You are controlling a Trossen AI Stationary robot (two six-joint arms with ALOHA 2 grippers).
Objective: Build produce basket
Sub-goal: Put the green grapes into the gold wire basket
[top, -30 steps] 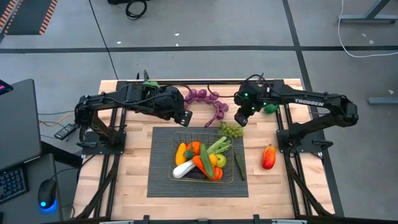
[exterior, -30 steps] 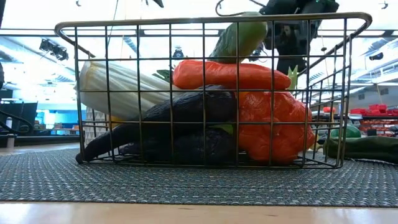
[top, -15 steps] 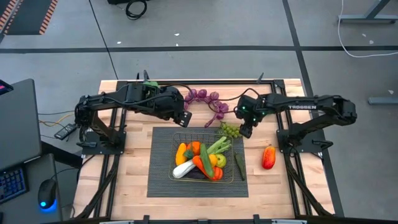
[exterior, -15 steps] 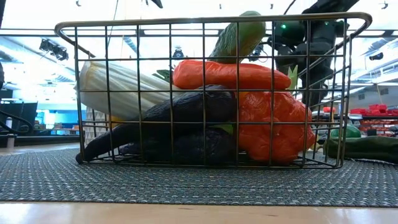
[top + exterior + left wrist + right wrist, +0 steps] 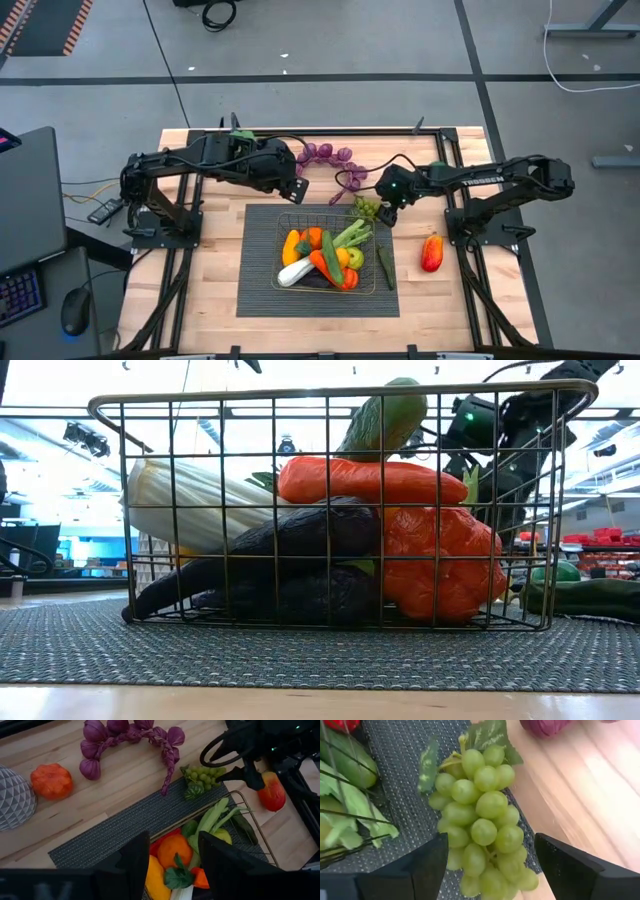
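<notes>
The basket sits mid-frame on the dark mat, piled with produce. Green grapes lie at its upper-right corner; the right gripper straddles them, fingers spread, apparently not gripping. Upper left, the left gripper hovers partly open, empty.

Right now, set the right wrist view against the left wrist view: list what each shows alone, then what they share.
Only the right wrist view: the green grapes close up.
Only the left wrist view: a small orange pumpkin-like piece, a red-yellow fruit, the left gripper.
Both: the right gripper open at the grapes, purple bulbs, the dark mat, the basket with its greens.
</notes>
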